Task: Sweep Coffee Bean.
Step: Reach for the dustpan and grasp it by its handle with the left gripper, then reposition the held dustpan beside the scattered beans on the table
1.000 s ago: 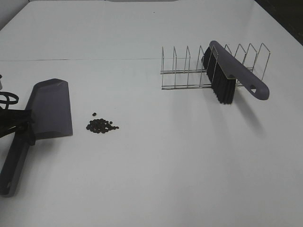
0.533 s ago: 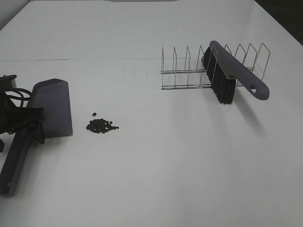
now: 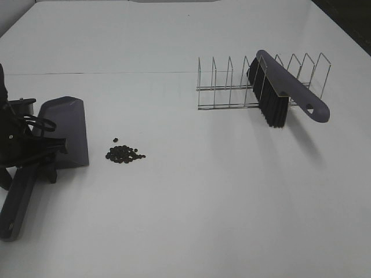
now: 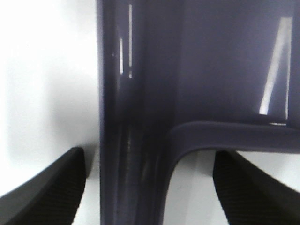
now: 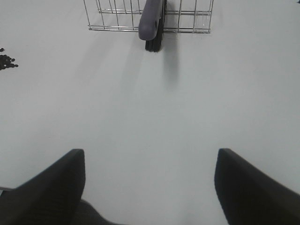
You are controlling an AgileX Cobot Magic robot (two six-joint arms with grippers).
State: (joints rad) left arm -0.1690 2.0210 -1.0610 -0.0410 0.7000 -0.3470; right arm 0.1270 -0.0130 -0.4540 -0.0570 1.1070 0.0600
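Step in hand (my reading): picking up the pan, with sweeping not yet begun.

Table (image 3: 191, 220): white and mostly bare.

Dustpan (image 3: 64, 130): lies flat by the left edge, handle toward the near-left corner.

Wire rack (image 3: 232, 87): toward the far-right corner, with the brush (image 3: 290, 87) propped in it.

Left gripper (image 3: 28, 171): low over the pan's handle. Its fingers straddle the handle with a sliver of table showing on each side, so they are apart and not clamped.

Right gripper (image 5: 150, 159): over bare table, pads spread, nothing between them.

Coffee bean (image 3: 123, 153): one small cluster near the pan, on the side facing the table's middle.

Next move calls for pinching the handle squarely, then fetching the brush.
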